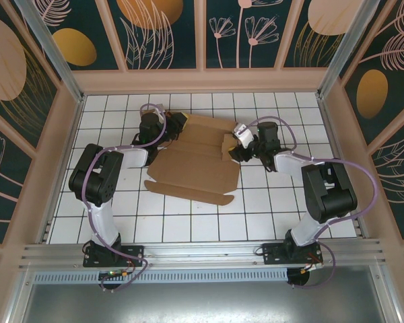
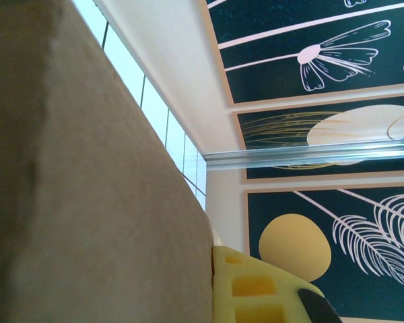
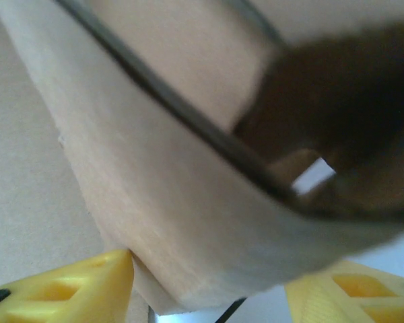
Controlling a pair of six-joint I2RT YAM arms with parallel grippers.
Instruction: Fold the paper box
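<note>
The left hand (image 1: 174,125), pressed together on the far left flap of the paper box (image 1: 195,168), is reaching inward on a bent arm. The right hand (image 1: 234,142) is straddling the right flap, fingers (image 3: 60,289) spread. The brown box is partly folded up mid-counter (image 1: 269,202).

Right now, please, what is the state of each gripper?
Left gripper: shut on an edge of the paper box.
Right gripper: open, standing astride a flap of the box.
</note>
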